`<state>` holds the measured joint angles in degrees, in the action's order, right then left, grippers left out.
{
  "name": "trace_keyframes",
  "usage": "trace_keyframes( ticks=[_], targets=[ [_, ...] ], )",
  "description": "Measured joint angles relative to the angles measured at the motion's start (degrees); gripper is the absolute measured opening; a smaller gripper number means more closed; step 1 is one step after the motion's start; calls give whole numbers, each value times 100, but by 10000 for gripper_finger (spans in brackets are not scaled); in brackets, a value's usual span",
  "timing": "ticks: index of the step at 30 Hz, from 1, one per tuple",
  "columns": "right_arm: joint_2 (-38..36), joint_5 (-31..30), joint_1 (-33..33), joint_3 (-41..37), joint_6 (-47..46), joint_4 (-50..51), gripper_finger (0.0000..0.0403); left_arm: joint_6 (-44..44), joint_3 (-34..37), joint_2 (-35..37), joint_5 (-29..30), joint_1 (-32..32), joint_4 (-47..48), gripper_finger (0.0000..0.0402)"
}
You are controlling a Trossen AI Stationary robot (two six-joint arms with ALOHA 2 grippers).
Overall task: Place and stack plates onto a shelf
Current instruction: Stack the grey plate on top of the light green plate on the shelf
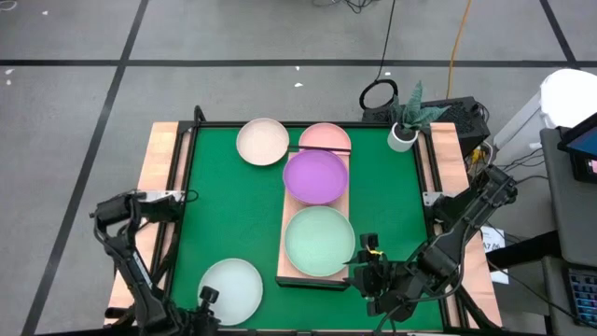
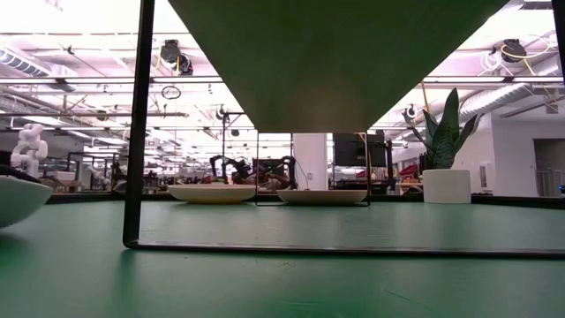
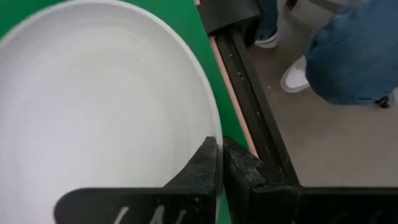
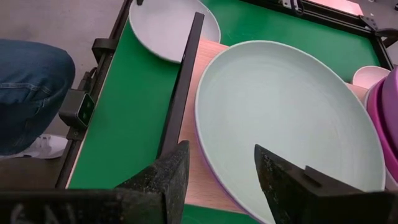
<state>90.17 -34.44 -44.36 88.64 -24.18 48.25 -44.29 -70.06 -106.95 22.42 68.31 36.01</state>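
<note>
A: Right, your left pincer [image 3: 219, 163] sits at the near left corner of the surface [image 1: 224, 205], its fingers pressed together on the near rim of the pale blue-white plate [image 1: 230, 291]. From the wrist view, one finger lies inside the rim and one outside, which I take to be an edge pinch, since a shallow plate lying flat offers little else to grab.

B: And the right one?

A: Your right pincer [image 4: 216, 163] waits with fingers spread and empty, just off the near end of the shelf [image 1: 290, 254], beside the mint green plate [image 1: 319, 241].

B: Where do the others lie?

A: On the shelf, the mint green plate takes the near end, with a purple edge showing beneath it, so it likely tops a stack. The purple plate [image 1: 315, 175] sits farther along, while the pale pink plate [image 1: 325, 138] lies on the green surface at the shelf's far end. The cream plate [image 1: 262, 141] rests on the green surface beside it. The held plate lies well apart from the shelf.
</note>
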Motion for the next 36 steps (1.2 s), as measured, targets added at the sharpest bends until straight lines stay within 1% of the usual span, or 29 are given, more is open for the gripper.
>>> trace_keyframes(
  ticks=[3, 7, 11, 14, 19, 23, 27, 30, 34, 36],
  targets=[
    [0, -1, 0, 0, 31, 30, 164, -119, -187, 267, -94, 0, 508, 10],
    [-3, -28, 0, 0, 105, 166, 164, 55, -650, 668, -77, -19, 1624, 10],
    [-57, -63, 0, 0, 81, 293, 164, 411, -1169, 1056, 163, -149, 2532, 10],
    [-79, -242, -16, 2, 93, 322, 164, 960, -1441, 1321, 385, -327, 2863, 10],
    [-85, -347, -37, 2, 129, 478, 164, 2200, -1624, 1702, 602, -830, 2885, 10],
    [-85, -518, -37, 2, 129, 569, 164, 3174, -1717, 1905, 622, -1379, 2837, 10],
    [-87, -646, -37, 2, 127, 797, 164, 4395, -1738, 1979, 602, -2032, 2321, 10],
    [-87, -640, -37, 2, 80, 944, 164, 5194, -1738, 1965, 218, -2515, 1928, 9],
    [-87, -635, -39, 2, -141, 1285, 164, 5937, -1738, 1903, -430, -3089, 1411, 9],
    [-87, -652, -39, 2, -322, 1548, 164, 6240, -1738, 1906, -619, -3321, 1166, 9]
  ],
)
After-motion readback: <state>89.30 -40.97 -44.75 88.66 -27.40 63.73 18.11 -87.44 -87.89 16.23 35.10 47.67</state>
